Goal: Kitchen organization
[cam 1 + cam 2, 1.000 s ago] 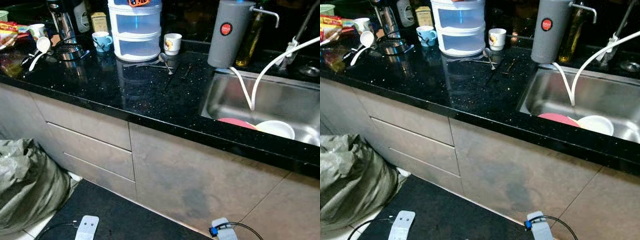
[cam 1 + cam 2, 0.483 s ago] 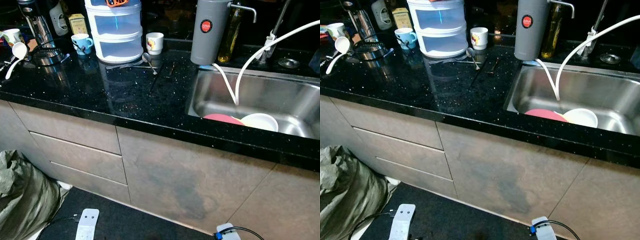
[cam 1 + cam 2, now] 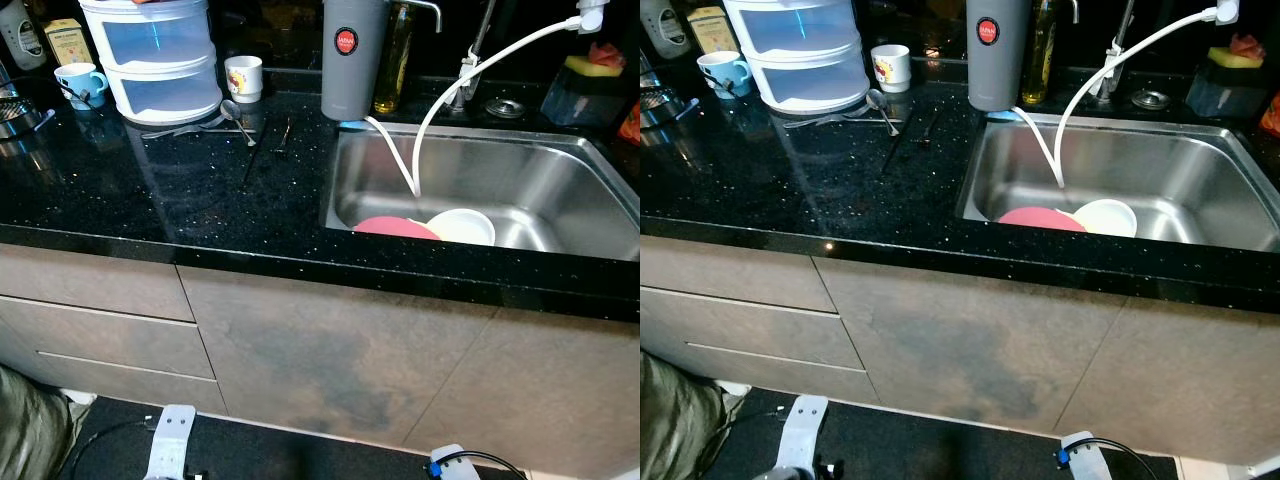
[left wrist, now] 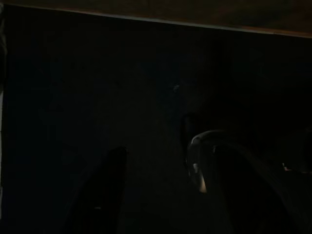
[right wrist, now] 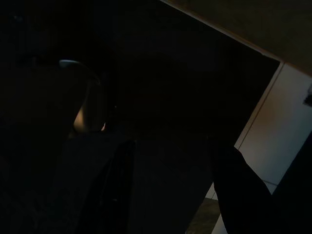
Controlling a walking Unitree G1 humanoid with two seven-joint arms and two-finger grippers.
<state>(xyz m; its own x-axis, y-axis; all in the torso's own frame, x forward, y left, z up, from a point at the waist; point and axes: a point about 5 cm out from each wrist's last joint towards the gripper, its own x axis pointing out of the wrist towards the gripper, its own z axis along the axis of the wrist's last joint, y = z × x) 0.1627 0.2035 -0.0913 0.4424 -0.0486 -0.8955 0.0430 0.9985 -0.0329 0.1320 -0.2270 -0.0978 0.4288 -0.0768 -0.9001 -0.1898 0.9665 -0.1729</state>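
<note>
Lying in the sink, pink plate touches white bowl.

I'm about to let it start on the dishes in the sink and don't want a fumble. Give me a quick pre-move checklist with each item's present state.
1. Sink in view and facing the robot: ok.
2. Pink plate and white bowl lying in the sink, visible: ok.
3. White hose hanging into the sink beside the dishes, may snag: not ok.
4. Left gripper fingers apart, nothing between them: ok.
5. Right gripper open, empty: ok.
6. Spoon and cutlery loose on the counter: not ok.
</note>
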